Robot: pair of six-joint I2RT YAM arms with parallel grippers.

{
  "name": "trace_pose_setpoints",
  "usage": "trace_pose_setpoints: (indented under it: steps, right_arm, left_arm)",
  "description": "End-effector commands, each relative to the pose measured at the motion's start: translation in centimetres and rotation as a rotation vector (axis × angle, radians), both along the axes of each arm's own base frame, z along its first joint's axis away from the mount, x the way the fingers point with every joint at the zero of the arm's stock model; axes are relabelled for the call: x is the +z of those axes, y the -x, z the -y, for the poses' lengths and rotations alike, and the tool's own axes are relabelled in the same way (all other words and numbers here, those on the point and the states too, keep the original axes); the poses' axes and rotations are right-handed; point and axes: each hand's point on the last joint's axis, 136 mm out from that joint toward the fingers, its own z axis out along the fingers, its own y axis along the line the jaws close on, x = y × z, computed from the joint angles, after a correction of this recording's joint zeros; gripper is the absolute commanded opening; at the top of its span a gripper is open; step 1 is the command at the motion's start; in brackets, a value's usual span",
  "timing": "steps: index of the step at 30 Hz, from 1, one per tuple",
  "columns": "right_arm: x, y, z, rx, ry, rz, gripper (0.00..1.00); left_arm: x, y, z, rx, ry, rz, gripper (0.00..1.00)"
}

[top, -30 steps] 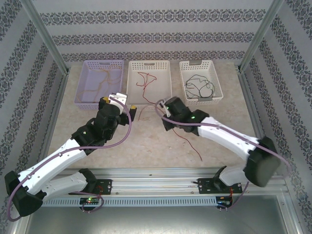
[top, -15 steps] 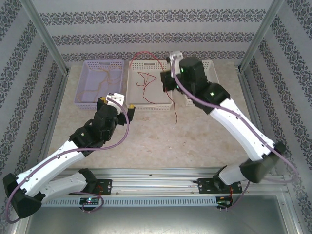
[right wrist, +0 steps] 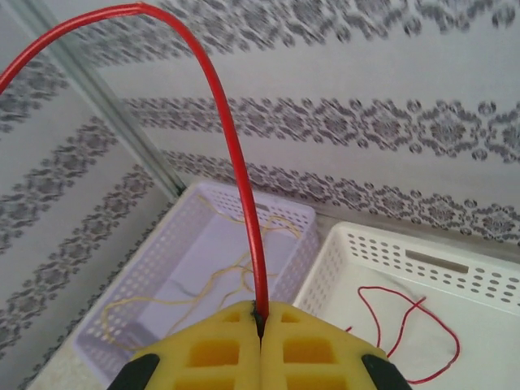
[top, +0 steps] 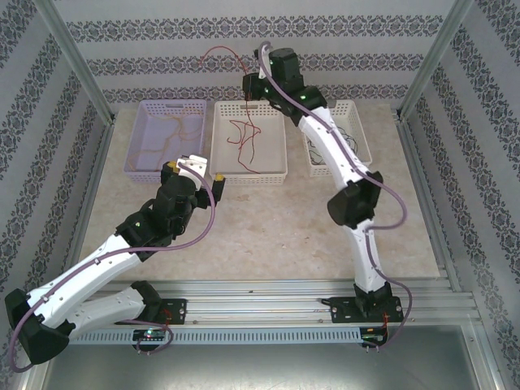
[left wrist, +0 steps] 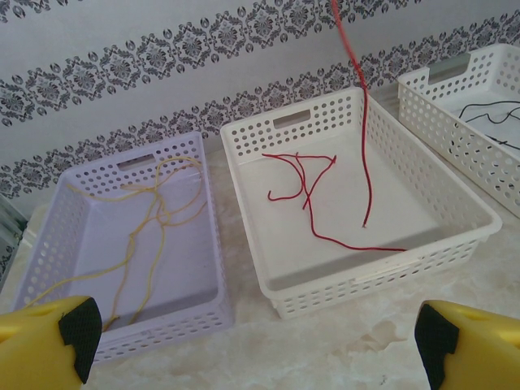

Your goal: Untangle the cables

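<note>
Your right claw [right wrist: 262, 313] pinches the red cable [right wrist: 241, 162] above the white middle basket [top: 248, 176] at the far edge of the surface [top: 268, 236]. The cable's free end hangs into that basket. Your left claw [left wrist: 260, 348] stands spread.

I see a pale beige, marble-patterned tabletop [top: 268, 236] carrying three perforated plastic baskets, all standing directly on it in a row along its far edge, by the patterned back wall. A lilac rectangular basket [top: 173, 104] is on the left. A white rectangular basket [top: 248, 175] sits just beside it in the middle. A smaller white basket [top: 361, 134] stands to the right, slightly apart.
</note>
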Motion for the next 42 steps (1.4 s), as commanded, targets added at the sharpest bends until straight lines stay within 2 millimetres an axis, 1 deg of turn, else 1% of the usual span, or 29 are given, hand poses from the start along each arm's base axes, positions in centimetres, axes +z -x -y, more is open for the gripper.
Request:
trace_pose_setpoints:
  steps: [1, 2, 5, 7, 9, 10, 11, 13, 15, 17, 18, 19, 20, 22, 24, 26, 27, 29, 31, 33, 35, 36, 38, 40, 41, 42]
  right_arm:
    - [-5.7, -1.0, 0.5, -0.024, 0.017, -0.16, 0.0]
    - [-7.7, -1.1, 0.5, -0.026, 0.033, -0.196, 0.0]
    - [-13.0, -0.9, 0.6, -0.053, 0.101, -0.26, 0.0]
    - [-15.7, -0.7, 1.2, -0.086, 0.142, -0.291, 0.0]
    - [-17.3, -0.3, 1.6, -0.093, 0.172, -0.318, 0.0]
    - [-17.8, 0.0, 1.9, -0.102, 0.193, -0.327, 0.03]
    - [-17.8, 0.3, 2.0, -0.102, 0.208, -0.327, 0.1]
    - [-17.0, 0.8, 2.5, -0.118, 0.236, -0.307, 0.29]
    - [-15.1, 1.2, 2.8, -0.119, 0.233, -0.272, 0.41]
    - [-12.1, 1.7, 3.1, -0.123, 0.215, -0.225, 0.57]
    - [-10.8, 2.0, 3.4, -0.126, 0.209, -0.205, 0.62]
    - [-9.3, 2.4, 3.7, -0.126, 0.202, -0.181, 0.74]
    - [-7.9, 3.0, 3.9, -0.128, 0.198, -0.155, 0.96]
    - [-5.5, 4.2, 4.9, -0.14, 0.192, -0.113, 0.98]
    - [-2.9, 6.0, 5.7, -0.142, 0.173, -0.061, 0.98]
    - [-1.0, 8.6, 6.6, -0.122, 0.167, 0.006, 0.98]
    - [-0.4, 9.7, 7.2, -0.123, 0.175, 0.039, 0.98]
    - [0.4, 12.1, 9.3, -0.138, 0.19, 0.103, 0.98]
    - [0.0, 14.3, 12.2, -0.17, 0.214, 0.136, 0.98]
    - [-1.2, 16.1, 15.8, -0.238, 0.248, 0.168, 0.98]
    - [-3.2, 17.8, 20.3, -0.364, 0.321, 0.196, 0.98]
    - [-4.5, 18.4, 22.0, -0.404, 0.357, 0.201, 0.98]
    - [-7.2, 19.9, 25.9, -0.509, 0.399, 0.182, 0.98]
    - [-10.0, 21.0, 30.0, -0.653, 0.385, 0.124, 0.98]
    - [-11.7, 21.5, 31.5, -0.688, 0.373, 0.108, 0.98]
    - [-12.9, 21.7, 32.2, -0.705, 0.365, 0.12, 0.98]
  left_arm:
    - [0.8, -0.2, -0.7, 0.027, 0.002, 0.038, 1.0]
    - [0.8, -0.2, -0.7, 0.026, 0.001, 0.038, 1.0]
    - [0.8, -0.2, -0.7, 0.024, 0.001, 0.039, 1.0]
    - [0.8, -0.2, -0.6, 0.022, 0.004, 0.038, 1.0]
    - [0.7, -0.2, -0.5, 0.019, 0.002, 0.033, 1.0]
    - [0.6, -0.2, -0.5, 0.017, 0.001, 0.031, 1.0]
    - [0.6, -0.3, -0.4, 0.015, 0.002, 0.03, 1.0]
    - [0.5, -0.3, -0.4, 0.014, 0.002, 0.027, 1.0]
    - [0.5, -0.3, -0.3, 0.012, 0.003, 0.026, 1.0]
    - [0.3, -0.4, -0.2, 0.01, -0.003, 0.021, 1.0]
    - [0.2, -0.4, -0.2, 0.009, -0.004, 0.018, 1.0]
    - [0.1, -0.4, -0.2, 0.01, -0.007, 0.015, 1.0]
    - [0.0, -0.4, -0.2, 0.01, -0.008, 0.013, 1.0]
    - [-0.1, -0.5, -0.1, 0.009, -0.011, 0.011, 1.0]
    - [-0.3, -0.6, -0.3, 0.022, -0.015, 0.014, 1.0]
    - [-0.6, -0.7, -0.5, 0.034, -0.021, 0.021, 1.0]
    - [-0.9, -0.8, -0.5, 0.042, -0.029, 0.022, 1.0]
    - [-1.5, -1.1, -0.7, 0.07, -0.047, 0.006, 1.0]
    - [-1.7, -1.5, -1.3, 0.124, -0.051, -0.002, 1.0]
    - [-1.7, -1.8, -1.8, 0.16, -0.063, 0.005, 1.0]
    - [-1.9, -2.2, -2.8, 0.221, -0.086, 0.024, 1.0]
    - [-2.3, -2.5, -3.2, 0.24, -0.096, 0.022, 1.0]
    - [-4.2, -3.2, -3.6, 0.238, -0.102, -0.038, 1.0]
    - [-6.3, -3.9, -4.0, 0.251, -0.121, -0.09, 1.0]
    - [-7.4, -4.2, -4.4, 0.272, -0.135, -0.108, 1.0]
    - [-8.2, -4.5, -4.9, 0.29, -0.138, -0.122, 1.0]
